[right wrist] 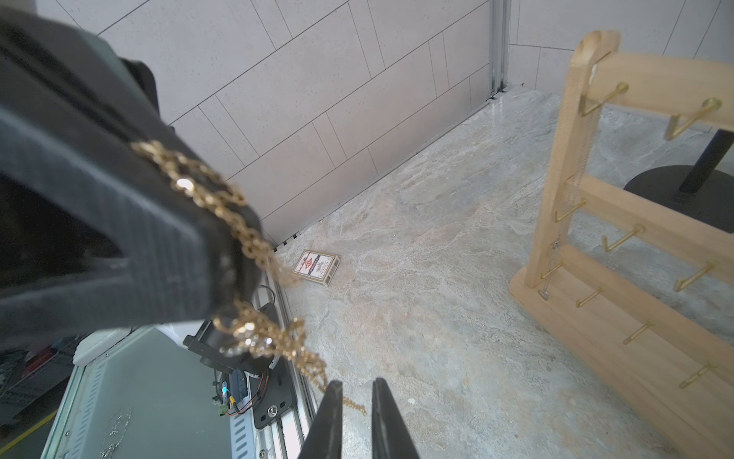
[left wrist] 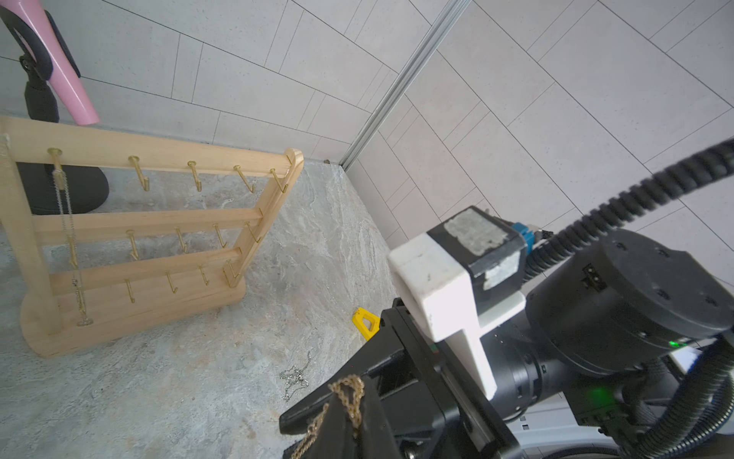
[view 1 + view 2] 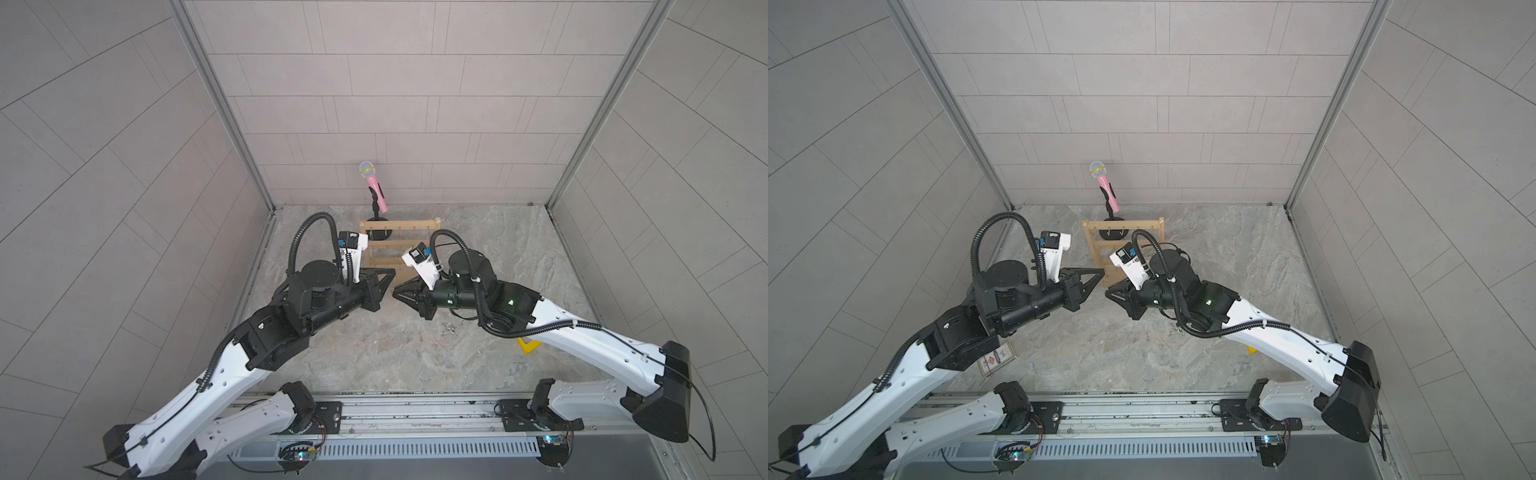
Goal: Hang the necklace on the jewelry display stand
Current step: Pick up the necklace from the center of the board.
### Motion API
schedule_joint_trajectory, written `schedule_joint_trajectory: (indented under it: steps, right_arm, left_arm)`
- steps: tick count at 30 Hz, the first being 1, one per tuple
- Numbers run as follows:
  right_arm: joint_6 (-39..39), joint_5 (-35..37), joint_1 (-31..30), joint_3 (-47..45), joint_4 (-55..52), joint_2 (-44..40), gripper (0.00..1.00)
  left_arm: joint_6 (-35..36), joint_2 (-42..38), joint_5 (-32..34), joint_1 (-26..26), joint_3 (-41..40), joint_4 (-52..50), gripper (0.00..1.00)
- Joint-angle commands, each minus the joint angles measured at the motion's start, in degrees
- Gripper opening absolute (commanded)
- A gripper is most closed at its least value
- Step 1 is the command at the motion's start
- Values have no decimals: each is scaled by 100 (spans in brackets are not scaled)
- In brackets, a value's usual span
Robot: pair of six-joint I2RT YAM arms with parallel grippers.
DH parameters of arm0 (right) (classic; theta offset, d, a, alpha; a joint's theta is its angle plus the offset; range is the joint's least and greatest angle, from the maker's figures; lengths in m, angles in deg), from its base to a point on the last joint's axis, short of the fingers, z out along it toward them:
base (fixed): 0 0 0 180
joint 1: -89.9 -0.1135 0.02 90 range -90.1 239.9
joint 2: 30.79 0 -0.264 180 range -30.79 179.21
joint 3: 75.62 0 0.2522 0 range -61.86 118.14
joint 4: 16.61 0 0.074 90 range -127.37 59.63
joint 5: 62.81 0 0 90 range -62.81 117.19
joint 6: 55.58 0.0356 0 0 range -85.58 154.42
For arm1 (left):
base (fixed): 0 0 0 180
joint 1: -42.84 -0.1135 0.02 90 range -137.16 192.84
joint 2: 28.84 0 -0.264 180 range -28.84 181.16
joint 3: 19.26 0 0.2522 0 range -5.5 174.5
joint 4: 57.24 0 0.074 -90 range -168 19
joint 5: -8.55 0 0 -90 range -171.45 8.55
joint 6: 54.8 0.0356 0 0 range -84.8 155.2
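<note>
The necklace [image 1: 190, 186] is a gold chain. My left gripper [image 2: 349, 381] is shut on a loop of it, and the rest hangs down in a bunch. My right gripper [image 1: 354, 383] faces the left one tip to tip, just in front of the jewelry display stand [image 3: 399, 245]. Its jaws stand a little apart, and the chain's tail shows in the gap without being pinched. In both top views the two grippers nearly meet, the left gripper [image 3: 1102, 272] just left of the right gripper [image 3: 1108, 293]. The light wooden stand [image 2: 139, 222] stands upright. A thin silver chain [image 2: 67, 222] hangs from one end hook on its top bar.
A pink microphone [image 3: 374, 185] on a black stand is behind the rack. A loose silver chain [image 2: 296, 377] and a yellow triangle [image 2: 365, 322] lie on the floor near the right arm. A card box [image 1: 316, 267] lies by the left wall.
</note>
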Motion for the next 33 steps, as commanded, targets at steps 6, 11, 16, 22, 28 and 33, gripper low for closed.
schedule_joint_trajectory:
  steps: [6,11,16,22,28,33]
  right_arm:
    - [-182,-277,-22,-42,201,-235,20]
    - [-219,-319,82,-127,194,-286,18]
    - [-244,-437,134,-166,225,-344,14]
    - [-306,-572,172,-218,234,-402,9]
    - [-323,-745,172,-280,297,-484,2]
    - [-321,-817,172,-314,299,-527,2]
  left_arm:
    - [234,129,-438,-24,350,-284,8]
    - [390,198,-849,-24,461,-339,8]
    - [465,234,-963,-24,562,-383,8]
    - [463,238,-987,-25,553,-370,8]
    - [454,232,-974,-24,541,-366,8]
    - [455,224,-860,-24,541,-388,8]
